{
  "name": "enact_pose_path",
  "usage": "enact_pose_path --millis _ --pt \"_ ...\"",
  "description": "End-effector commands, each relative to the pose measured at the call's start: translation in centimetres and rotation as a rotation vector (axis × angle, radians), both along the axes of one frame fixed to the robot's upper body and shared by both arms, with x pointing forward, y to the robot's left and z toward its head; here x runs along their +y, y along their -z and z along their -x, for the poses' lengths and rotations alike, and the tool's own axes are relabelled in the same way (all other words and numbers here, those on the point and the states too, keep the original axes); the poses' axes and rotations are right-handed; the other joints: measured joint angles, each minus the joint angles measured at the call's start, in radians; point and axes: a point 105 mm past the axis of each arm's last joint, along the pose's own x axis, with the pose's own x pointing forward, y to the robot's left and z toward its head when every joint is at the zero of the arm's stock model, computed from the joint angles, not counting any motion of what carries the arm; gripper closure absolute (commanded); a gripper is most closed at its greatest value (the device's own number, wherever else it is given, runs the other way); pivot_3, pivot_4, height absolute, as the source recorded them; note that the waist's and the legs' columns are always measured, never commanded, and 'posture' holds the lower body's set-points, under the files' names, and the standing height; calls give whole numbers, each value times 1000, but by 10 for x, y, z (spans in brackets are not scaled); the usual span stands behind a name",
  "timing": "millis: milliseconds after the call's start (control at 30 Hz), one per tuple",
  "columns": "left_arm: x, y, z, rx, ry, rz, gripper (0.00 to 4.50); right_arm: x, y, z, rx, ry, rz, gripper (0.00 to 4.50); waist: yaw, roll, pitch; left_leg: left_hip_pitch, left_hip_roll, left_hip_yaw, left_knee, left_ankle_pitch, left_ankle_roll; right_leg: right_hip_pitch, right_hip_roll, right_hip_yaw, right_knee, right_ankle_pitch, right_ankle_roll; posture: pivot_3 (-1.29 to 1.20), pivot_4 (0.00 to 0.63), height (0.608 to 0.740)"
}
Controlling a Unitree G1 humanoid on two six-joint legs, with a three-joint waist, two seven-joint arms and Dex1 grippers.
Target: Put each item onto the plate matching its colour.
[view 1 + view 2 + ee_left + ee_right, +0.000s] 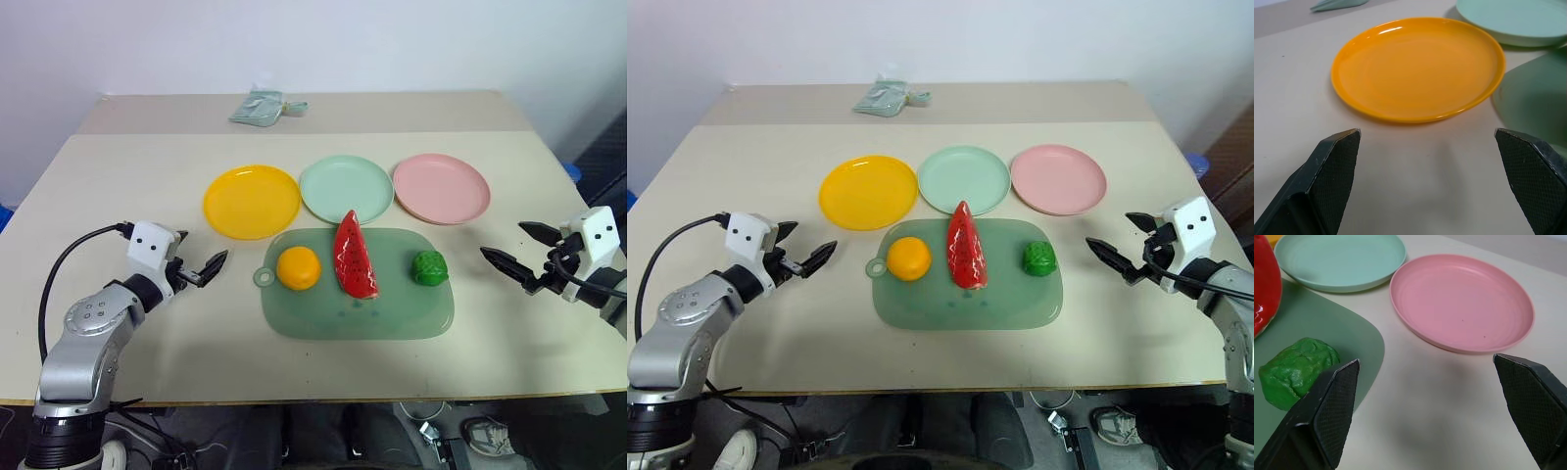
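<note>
No text, label, brand, number or sign can be read anywhere in these views.

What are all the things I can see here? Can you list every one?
Plates: 3 in a row on the table, yellow plate on the left, mint green plate in the middle, pink plate on the right.
Green board: 1, see-through green with a ring handle, in front of the plates.
Orange fruit: 1, orange, left on the board.
Watermelon wedge: 1, red, middle of the board.
Green vegetable: 1, bumpy green, right on the board.
Cloth pouch: 1, pale green, far edge of the table.
Table: 1, beige.
Left claw: black, open, empty.
Right claw: black, open, empty.
</note>
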Motion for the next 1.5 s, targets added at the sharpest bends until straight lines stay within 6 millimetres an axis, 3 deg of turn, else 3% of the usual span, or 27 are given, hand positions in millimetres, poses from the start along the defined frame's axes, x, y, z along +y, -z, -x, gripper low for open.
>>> enact_pose_path --millis 33,467,767,867,1000,1233,1400,1500 --pt "-1 -11 1 -37 2 5 0 4 -14 1 -46 -13 22 38 1 0 0 0 0 0 0 0 0 0 0 0 0 0 0 0 150 740" --pt "-14 -7 -4 -30 80 41 0 26 -12 -4 -90 -21 1 38 1 0 0 0 0 0 0 0 0 0 0 0 0 0 0 0 150 740" --pt "-16 1 -11 -42 108 66 0 12 -12 -13 -143 80 11 38 0 0 0 0 0 0 0 0 0 0 0 0 0 0 0 0 150 740" --pt "-32 -2 -5 -27 237 121 0 14 -18 -11 -142 47 -32 38 0 0 0 0 0 0 -1 0 0 0 0 0 0 0 0 0 150 740" --pt "-58 -1 8 -8 459 41 0 41 -35 2 -131 -112 -113 38 0 0 0 0 0 0 -1 0 0 0 0 0 -1 0 0 0 150 740" --pt "-95 8 14 -16 727 -104 0 126 -39 40 -18 -498 -113 38 0 0 0 0 0 -1 -1 0 0 1 0 0 -2 0 0 0 150 740" --pt "-107 16 3 -21 749 -101 0 158 -32 46 -25 -538 -154 38 2 0 0 0 0 -1 -1 0 1 1 0 -1 -3 0 0 0 150 740" --pt "-114 21 0 -10 756 -103 0 165 -28 47 -27 -535 -158 38 2 0 0 0 0 -1 0 -1 1 1 0 -1 -3 0 0 0 150 740"
